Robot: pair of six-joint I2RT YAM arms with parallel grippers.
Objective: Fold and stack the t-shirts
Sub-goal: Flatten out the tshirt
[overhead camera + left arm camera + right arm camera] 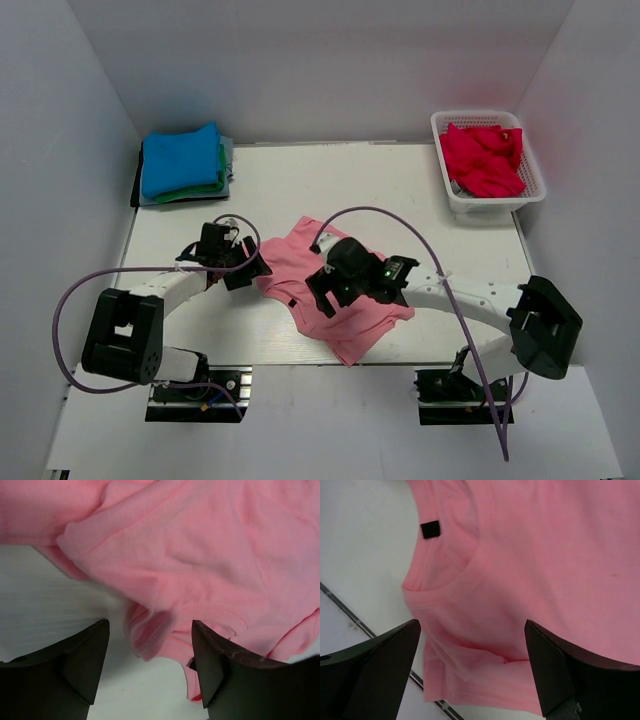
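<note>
A salmon pink t-shirt lies crumpled in the middle of the table. My left gripper is open at its left edge, with a fold of the pink shirt just beyond the fingertips. My right gripper is open over the shirt's collar area, with pink cloth between and beyond its fingers. A folded stack with the blue t-shirt on top of the green one sits at the far left. A crimson red t-shirt lies in the basket.
A white lattice basket stands at the far right corner. A black tag is on the pink shirt near the collar. The table's near edge rail shows in the right wrist view. White walls surround the table.
</note>
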